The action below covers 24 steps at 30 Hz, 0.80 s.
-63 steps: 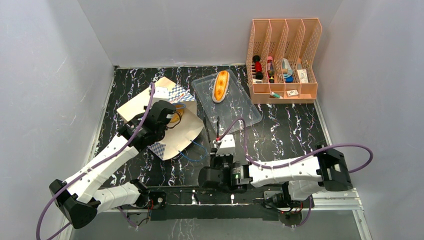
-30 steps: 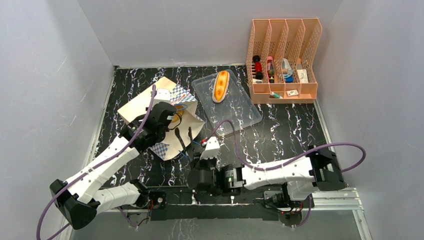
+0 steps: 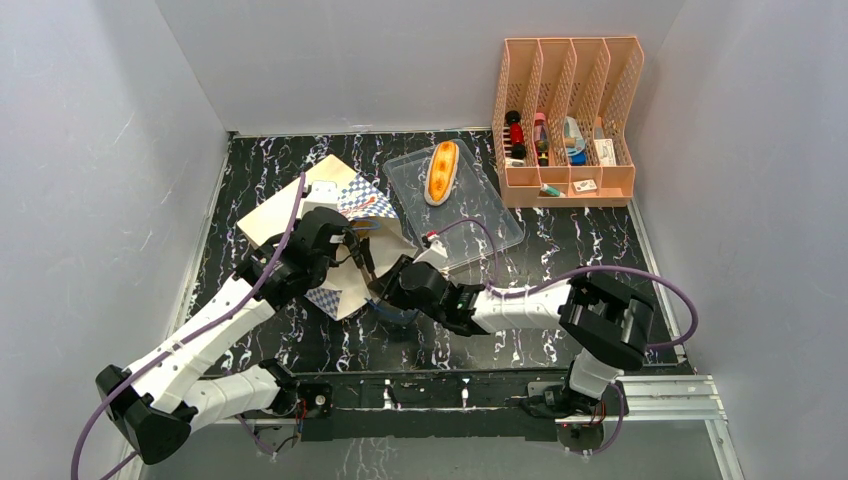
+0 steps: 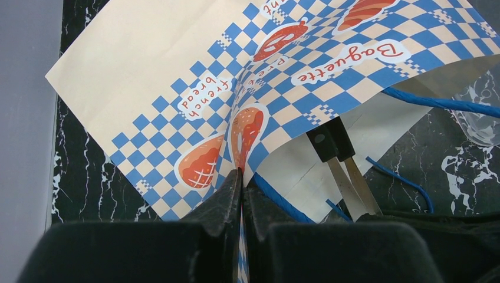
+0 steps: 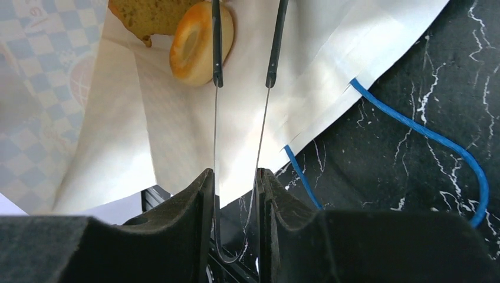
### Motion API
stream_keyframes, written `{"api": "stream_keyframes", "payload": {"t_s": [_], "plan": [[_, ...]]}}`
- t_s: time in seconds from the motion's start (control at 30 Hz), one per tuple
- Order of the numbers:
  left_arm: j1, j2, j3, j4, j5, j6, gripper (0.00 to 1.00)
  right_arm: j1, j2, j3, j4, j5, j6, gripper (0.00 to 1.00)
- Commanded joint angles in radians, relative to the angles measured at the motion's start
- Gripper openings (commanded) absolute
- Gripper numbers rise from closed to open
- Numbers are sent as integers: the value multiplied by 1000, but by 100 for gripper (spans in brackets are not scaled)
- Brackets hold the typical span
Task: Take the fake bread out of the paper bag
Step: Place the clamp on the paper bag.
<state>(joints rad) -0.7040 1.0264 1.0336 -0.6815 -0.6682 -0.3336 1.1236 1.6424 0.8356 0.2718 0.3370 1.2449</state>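
Bright, even light falls from above, and shadows beside the tan kraft paper bag with a blue-and-white checkered band [image 3: 268,215] are soft. Its pale inside nearly washes out in the right wrist view. The left gripper [image 4: 242,174] and right gripper [image 5: 243,82] blur dark at their near ends, below the bag.

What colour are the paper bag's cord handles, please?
Blue cord handles, clearest from the right wrist.

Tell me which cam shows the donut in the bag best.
Right wrist. The donut lies partly behind a tong arm inside the bag, its hole only a faint dimple. Left wrist shows only the bag's checkered outside, no donut. In the top view the bag mouth is too small and crowded to pick the donut out.
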Motion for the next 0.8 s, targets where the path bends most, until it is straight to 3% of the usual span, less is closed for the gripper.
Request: {"api": "stream_keyframes", "payload": {"t_s": [0.0, 0.53, 0.57, 0.6, 0.63, 0.77], "plan": [[3, -34, -4, 5, 11, -13, 0, -24, 29, -4, 136, -45, 15, 11], [3, -42, -20, -4, 4, -13, 0, -47, 159, -64, 367, -133, 15, 11], [3, -44, -22, -4, 2, -10, 0, -42, 164, -74, 402, -147, -615, 11], [3, -44, -24, -5, -1, -9, 0, -38, 168, -77, 415, -154, 259, 11], [3, -47, -26, -3, -3, -7, 0, -34, 171, -80, 427, -154, 382, 11], [3, -56, -28, 2, -11, 3, 0, -30, 193, -68, 450, -150, 422, 11]]}}
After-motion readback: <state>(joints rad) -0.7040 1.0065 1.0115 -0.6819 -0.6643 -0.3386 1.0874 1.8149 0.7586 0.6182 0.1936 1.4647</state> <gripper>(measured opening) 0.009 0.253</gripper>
